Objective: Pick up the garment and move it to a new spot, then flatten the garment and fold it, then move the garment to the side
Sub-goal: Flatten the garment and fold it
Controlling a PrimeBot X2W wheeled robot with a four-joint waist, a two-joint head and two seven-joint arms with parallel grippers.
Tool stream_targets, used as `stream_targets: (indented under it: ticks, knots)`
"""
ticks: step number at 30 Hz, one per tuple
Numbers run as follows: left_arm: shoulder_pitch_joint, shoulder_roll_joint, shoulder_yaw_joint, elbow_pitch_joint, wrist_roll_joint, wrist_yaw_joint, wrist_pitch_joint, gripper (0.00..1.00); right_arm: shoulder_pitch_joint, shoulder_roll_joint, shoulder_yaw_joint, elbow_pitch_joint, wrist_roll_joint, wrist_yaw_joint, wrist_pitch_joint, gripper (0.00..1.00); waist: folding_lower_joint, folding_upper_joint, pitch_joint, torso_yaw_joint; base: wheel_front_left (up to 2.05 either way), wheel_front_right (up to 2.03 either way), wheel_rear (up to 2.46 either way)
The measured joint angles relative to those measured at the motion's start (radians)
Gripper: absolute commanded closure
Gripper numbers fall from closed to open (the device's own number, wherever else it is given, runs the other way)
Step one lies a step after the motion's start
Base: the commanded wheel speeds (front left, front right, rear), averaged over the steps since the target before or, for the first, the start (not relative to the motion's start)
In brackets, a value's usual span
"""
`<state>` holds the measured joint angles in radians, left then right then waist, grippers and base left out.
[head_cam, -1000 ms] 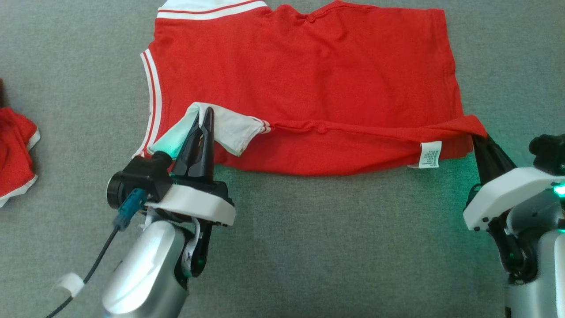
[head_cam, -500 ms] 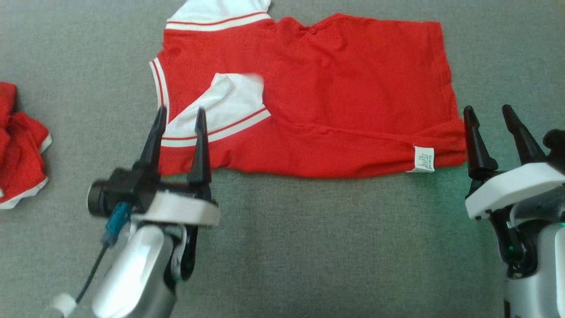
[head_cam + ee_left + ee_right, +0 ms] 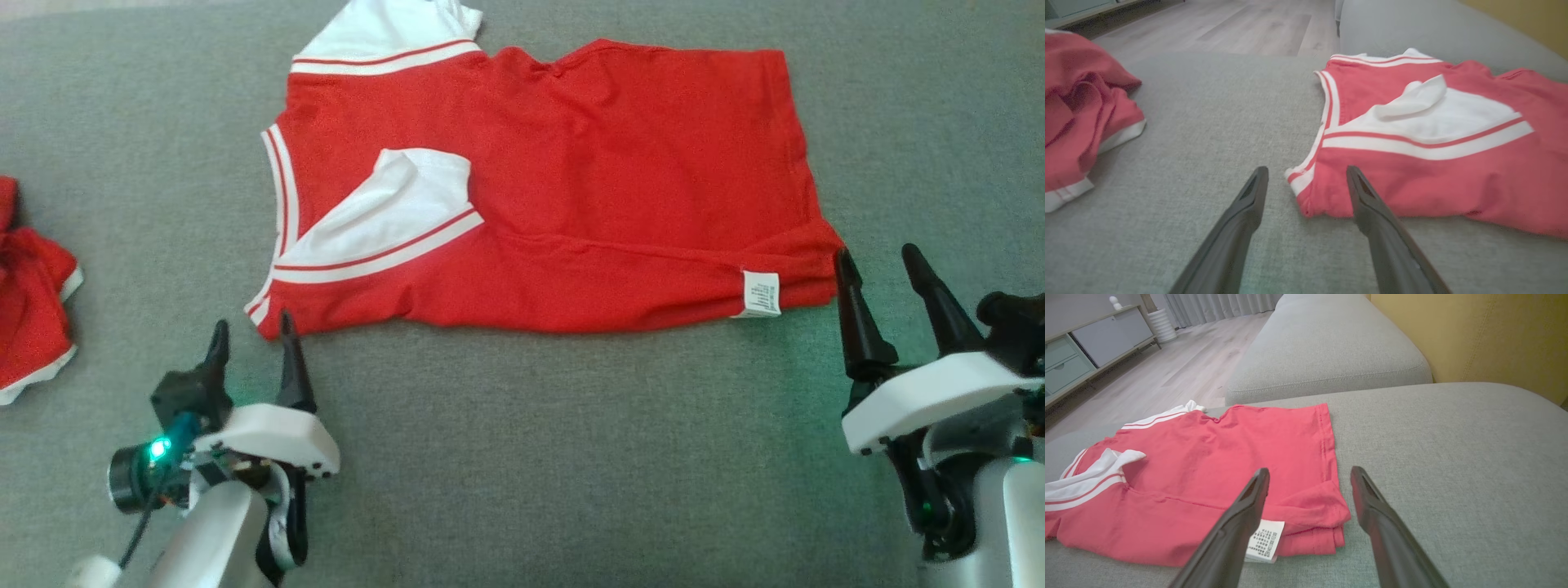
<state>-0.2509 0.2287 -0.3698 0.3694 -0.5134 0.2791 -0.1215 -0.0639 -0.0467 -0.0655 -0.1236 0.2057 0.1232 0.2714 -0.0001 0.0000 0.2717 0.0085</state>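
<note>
Though the garment (image 3: 612, 188) has a printed care label (image 3: 761, 294), nothing is legible.

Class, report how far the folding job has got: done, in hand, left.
Done: the red garment lies spread on the cushion, its near edge folded over. In hand: nothing; left gripper and right gripper open beside its near corners. Left: probably more folds, moving it aside.

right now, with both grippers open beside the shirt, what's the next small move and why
Probably ease the left gripper forward and close on the near left corner of the red shirt: it lies folded once, that corner just ahead of the open jaws, so a crosswise fold seems next.
</note>
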Motion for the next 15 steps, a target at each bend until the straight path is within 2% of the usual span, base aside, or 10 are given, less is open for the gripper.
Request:
stream_targets:
  ticks: [4, 7, 8, 10, 13, 15]
  knots:
    - [-0.021, -0.002, 0.015, 0.052, -0.027, 0.001, 0.037, 0.00, 0.000, 0.000, 0.011, 0.003, 0.000, 0.000, -0.002, 0.00, 0.0000, 0.0000, 0.011, -0.015, 0.00, 0.00, 0.00]
    - [-0.043, -0.015, 0.023, 0.081, -0.060, -0.017, 0.050, 0.00, -0.001, 0.000, 0.015, 0.002, 0.000, 0.000, -0.009, 0.00, 0.0000, 0.0000, 0.023, -0.028, 0.00, 0.00, 0.00]
    - [-0.052, -0.020, 0.029, 0.085, -0.074, -0.026, 0.053, 0.04, -0.001, 0.000, 0.015, 0.003, 0.000, 0.000, -0.011, 0.00, 0.0000, 0.0000, 0.028, -0.032, 0.00, 0.00, 0.00]
    - [-0.072, -0.022, 0.039, 0.094, -0.094, -0.051, 0.060, 1.00, -0.001, 0.000, 0.013, 0.006, 0.000, 0.000, -0.017, 0.00, 0.0000, 0.0000, 0.036, -0.039, 0.00, 0.00, 0.00]
    - [-0.093, -0.023, 0.042, 0.102, -0.111, -0.077, 0.070, 1.00, 0.000, 0.000, 0.000, 0.023, 0.001, 0.000, -0.018, 0.00, 0.0001, 0.0000, 0.048, -0.046, 0.00, 0.00, 0.00]
    - [-0.093, -0.023, 0.044, 0.101, -0.114, -0.078, 0.067, 1.00, 0.003, 0.000, -0.009, 0.044, 0.007, 0.000, -0.020, 0.00, 0.0000, 0.0000, 0.054, -0.049, 0.00, 0.00, 0.00]
